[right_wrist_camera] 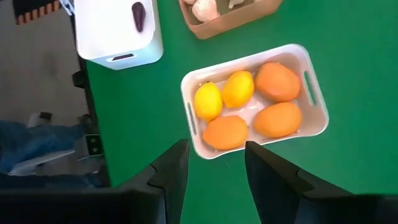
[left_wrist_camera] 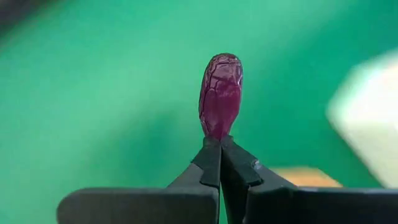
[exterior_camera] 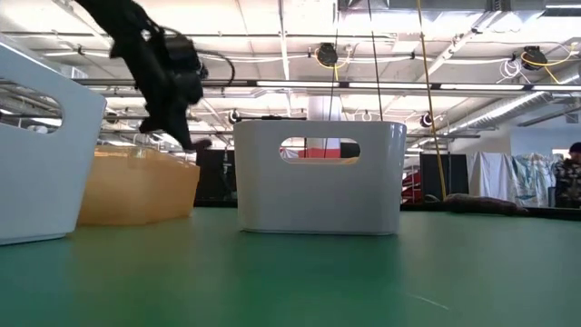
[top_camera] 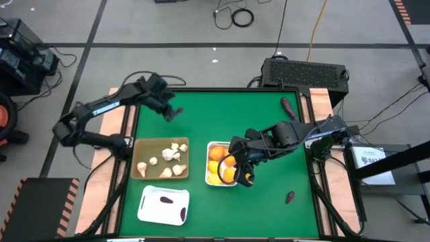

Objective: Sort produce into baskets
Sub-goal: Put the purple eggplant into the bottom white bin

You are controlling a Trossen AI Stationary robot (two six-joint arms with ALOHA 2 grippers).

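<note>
My left gripper point(left_wrist_camera: 219, 144) is clenched on a purple vegetable point(left_wrist_camera: 220, 94), lifted over the green table point(top_camera: 222, 107). My right gripper point(right_wrist_camera: 214, 165) hangs released above the citrus basket point(right_wrist_camera: 314, 118). I can read no writing.

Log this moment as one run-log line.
left gripper: shut on purple vegetable, raised over table | right gripper: open, empty, above citrus tray
</note>
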